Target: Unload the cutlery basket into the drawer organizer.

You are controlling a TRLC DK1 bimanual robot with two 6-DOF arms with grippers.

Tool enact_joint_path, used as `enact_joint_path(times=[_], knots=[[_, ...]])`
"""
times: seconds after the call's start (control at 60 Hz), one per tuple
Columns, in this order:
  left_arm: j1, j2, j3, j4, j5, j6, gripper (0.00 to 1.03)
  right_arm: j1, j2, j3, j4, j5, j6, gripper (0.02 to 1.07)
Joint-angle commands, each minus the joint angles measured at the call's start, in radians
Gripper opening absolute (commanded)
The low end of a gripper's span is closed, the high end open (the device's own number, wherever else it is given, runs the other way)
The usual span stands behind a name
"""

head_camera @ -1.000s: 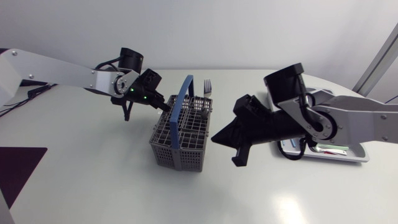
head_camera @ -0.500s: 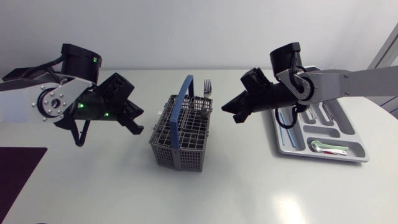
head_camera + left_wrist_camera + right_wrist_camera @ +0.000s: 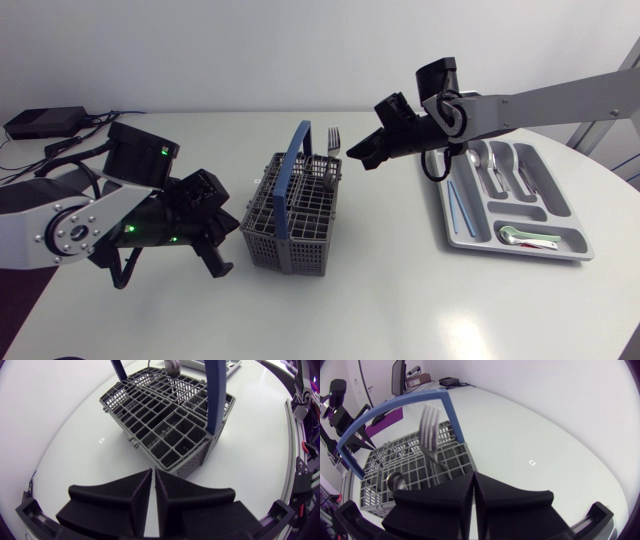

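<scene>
The grey cutlery basket [image 3: 290, 218] with a blue handle [image 3: 292, 165] stands mid-table, and a fork [image 3: 333, 137] sticks up from its far corner. My left gripper [image 3: 236, 224] is shut and empty, low beside the basket's left wall; in the left wrist view its tip [image 3: 153, 473] points at the basket [image 3: 165, 420]. My right gripper [image 3: 353, 163] is shut and empty, hanging just right of the fork. The right wrist view shows its tip [image 3: 473, 478] close behind the fork [image 3: 429, 425] and a round utensil end [image 3: 397, 480]. The grey drawer organizer [image 3: 470, 238] lies at the right.
The organizer holds spoons [image 3: 492, 172], a blue utensil [image 3: 456, 205] and a green-handled piece [image 3: 527, 237]. A black box [image 3: 42, 122] with cables sits at the far left. Bare white table lies in front of the basket.
My left arm has drawn back from the basket's far left corner and come down toward the front left. My right gripper has swung back, from the basket's right side to beside the fork.
</scene>
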Motion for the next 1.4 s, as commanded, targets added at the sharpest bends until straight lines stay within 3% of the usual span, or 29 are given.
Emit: enact_joint_path(times=[0.0, 0.2, 0.417, 0.783, 0.95, 1.2, 1.383], knots=[[-0.007, 0.028, -0.027, 0.022, -0.005, 0.019, 0.14, -0.010, 0.058, 0.048, 0.013, -0.001, 0.034, 0.08], [-0.007, 0.062, -0.049, 0.069, -0.005, 0.018, 0.13, -0.020, 0.159, 0.146, 0.003, -0.010, 0.065, 0.08], [-0.002, 0.051, -0.055, 0.075, -0.005, 0.008, 0.13, -0.005, 0.211, 0.212, -0.069, -0.101, 0.065, 0.08], [0.066, -0.027, -0.084, 0.074, -0.004, 0.019, 0.13, 0.073, -0.022, -0.113, -0.095, -0.127, -0.043, 0.08], [0.110, -0.086, -0.118, 0.048, 0.002, 0.041, 0.13, 0.067, -0.059, -0.159, -0.073, -0.096, -0.040, 0.08], [0.164, -0.271, -0.142, -0.139, 0.038, 0.094, 0.13, 0.044, -0.013, -0.118, -0.072, -0.053, -0.036, 0.08], [0.081, -0.366, -0.144, -0.322, 0.081, 0.103, 0.13, 0.055, -0.005, -0.118, -0.066, -0.042, -0.035, 0.08]])
